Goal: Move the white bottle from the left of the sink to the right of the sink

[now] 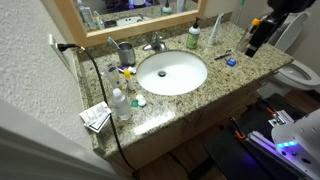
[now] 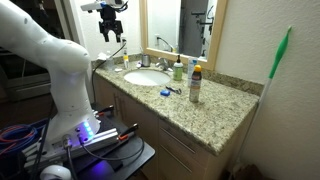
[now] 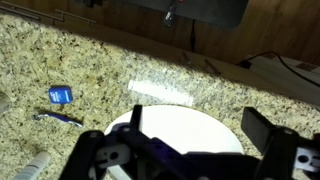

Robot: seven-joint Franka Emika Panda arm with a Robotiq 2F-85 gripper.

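Observation:
A pale bottle with a white cap point(image 1: 120, 103) stands upright on the granite counter left of the white oval sink point(image 1: 172, 72). It also shows in an exterior view point(image 2: 195, 86), at the counter's far end. My gripper point(image 1: 255, 42) hangs high above the sink, far from the bottle, and shows above the far end in an exterior view point(image 2: 112, 32). In the wrist view the gripper point(image 3: 185, 150) is open and empty, with the sink bowl point(image 3: 190, 125) below its fingers. The bottle is out of the wrist view.
A green bottle point(image 1: 193, 38) and the faucet point(image 1: 155, 43) stand behind the sink. A cup point(image 1: 125, 52), small items and a black cable point(image 1: 100, 85) crowd the left side. A blue item point(image 3: 60, 95) and a slim handled item point(image 3: 55, 117) lie right of the sink.

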